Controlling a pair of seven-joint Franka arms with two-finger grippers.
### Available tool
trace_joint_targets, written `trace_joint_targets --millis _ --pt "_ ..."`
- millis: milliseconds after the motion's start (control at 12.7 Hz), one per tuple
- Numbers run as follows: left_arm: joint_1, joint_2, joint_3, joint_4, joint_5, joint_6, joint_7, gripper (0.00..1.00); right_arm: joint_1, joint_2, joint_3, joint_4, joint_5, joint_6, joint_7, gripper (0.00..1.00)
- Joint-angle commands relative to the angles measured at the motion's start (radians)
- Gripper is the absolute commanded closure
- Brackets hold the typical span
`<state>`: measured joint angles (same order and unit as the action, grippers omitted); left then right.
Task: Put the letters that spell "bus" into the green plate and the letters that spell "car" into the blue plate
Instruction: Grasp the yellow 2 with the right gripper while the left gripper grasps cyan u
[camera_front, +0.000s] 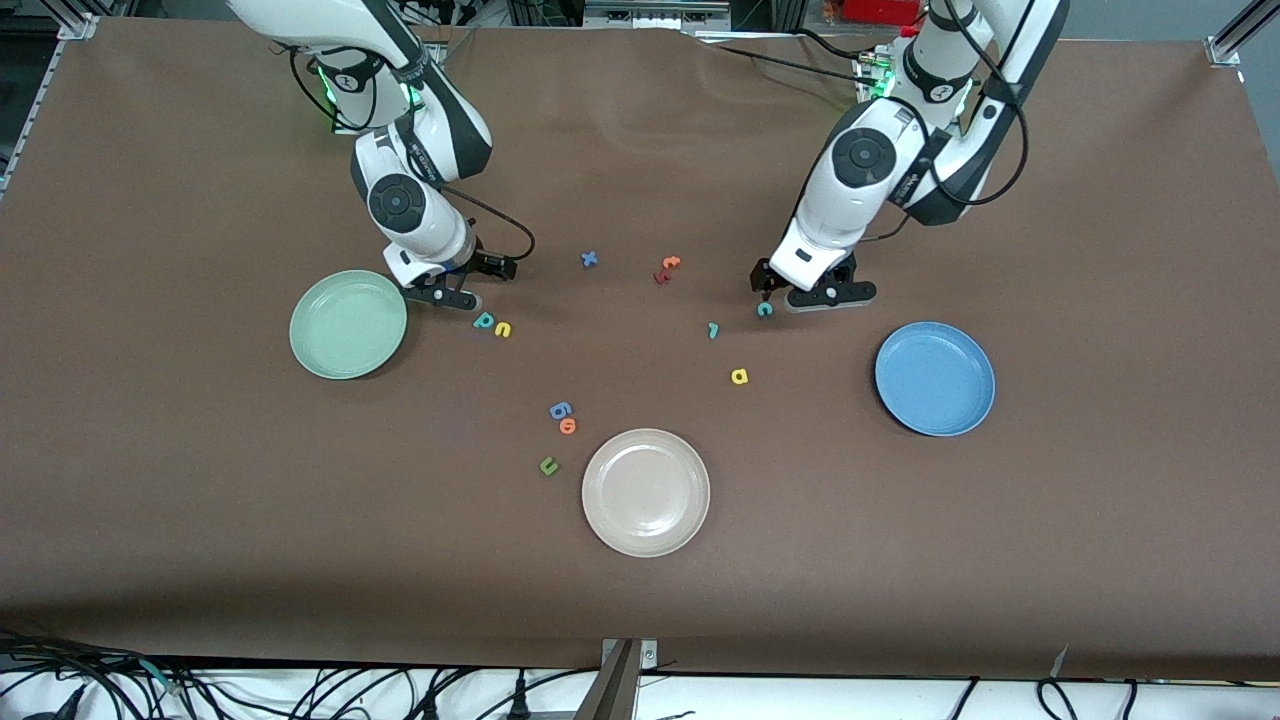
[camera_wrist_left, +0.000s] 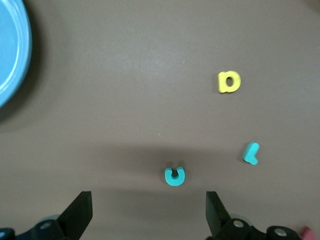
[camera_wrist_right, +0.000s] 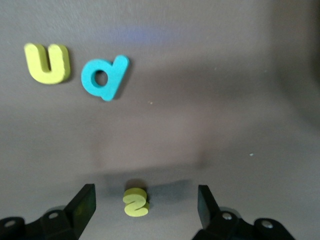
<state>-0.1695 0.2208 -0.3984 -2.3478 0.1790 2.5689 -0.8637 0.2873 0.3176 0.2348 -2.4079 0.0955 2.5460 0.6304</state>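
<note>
Left fingers: spread wide on the left gripper (camera_wrist_left: 146, 212), nothing between the pads, one dark fingertip (camera_wrist_left: 80, 210) on each side of a gap.
Teal c: the teal c (camera_wrist_left: 175, 176) lies flat on the table (camera_front: 200, 500) inside that gap but just ahead of the tips, not touching either one. From the front camera it sits right at the left gripper (camera_front: 768, 296).
Right fingers: also apart on the right gripper (camera_wrist_right: 145, 207), pretty wide, not pinching anything yet as far as I can see.
Yellow s: the yellow s (camera_wrist_right: 135, 202) sits on the table between the two fingers, roughly centred, with a clear gap to each pad. In the front view it's hidden under the right gripper (camera_front: 452, 296).
Green plate: the green plate (camera_front: 310, 345) has nothing in it; the right gripper is just beside its rim, on the side toward the left arm's end.
Teal b and yellow u: the teal b (camera_front: 484, 321) and the yellow u (camera_front: 502, 329) lie side by side, near the green plate and a bit nearer the front camera than the right gripper.
Blue plate: the blue plate (camera_front: 970, 410) also holds nothing, near the left gripper and closer to the front camera.
Teal r and yellow a: the teal r (camera_front: 713, 330) and the yellow a (camera_front: 739, 377) lie loose between the blue plate and the middle of the table.
Other stuff: the beige plate (camera_front: 600, 510) is nearest the front camera, with a blue g (camera_front: 560, 410), an orange o (camera_front: 568, 426) and a green u (camera_front: 548, 465) close by it.
</note>
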Motion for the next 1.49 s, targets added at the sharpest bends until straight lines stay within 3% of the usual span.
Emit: trace_joint_targets --millis 0,236,315,393,708,787,1023,1259,1416 --pt "-0.024 0.104 0.000 0.015 0.176 0.080 -0.188 0.00 -0.007 -0.017 0.023 -0.019 0.013 0.016 0.006 0.09" --pt "-0.025 0.182 -0.002 0.056 0.354 0.086 -0.340 0.00 -0.007 -0.025 0.043 -0.022 0.013 0.011 0.005 0.19" --pt "-0.027 0.192 -0.002 0.067 0.368 0.085 -0.345 0.00 -0.008 -0.026 0.043 -0.026 0.013 0.010 0.003 0.30" --pt "-0.027 0.199 -0.002 0.070 0.369 0.083 -0.347 0.01 -0.008 -0.025 0.043 -0.028 0.013 0.013 0.003 0.35" --pt "-0.028 0.230 -0.004 0.094 0.369 0.082 -0.347 0.09 -0.008 -0.023 0.041 -0.031 0.013 0.037 -0.009 0.37" --pt "-0.028 0.235 -0.004 0.099 0.369 0.082 -0.347 0.10 -0.008 -0.020 0.041 -0.034 0.013 0.049 -0.009 0.43" --pt "-0.028 0.241 -0.004 0.099 0.370 0.082 -0.336 0.24 -0.008 -0.018 0.041 -0.037 0.013 0.065 -0.029 0.47" --pt "-0.028 0.247 -0.004 0.099 0.370 0.082 -0.336 0.32 -0.008 -0.015 0.041 -0.037 0.012 0.076 -0.037 0.48" --pt "-0.027 0.249 -0.004 0.099 0.370 0.082 -0.337 0.36 -0.008 -0.014 0.041 -0.037 0.012 0.074 -0.037 0.65"
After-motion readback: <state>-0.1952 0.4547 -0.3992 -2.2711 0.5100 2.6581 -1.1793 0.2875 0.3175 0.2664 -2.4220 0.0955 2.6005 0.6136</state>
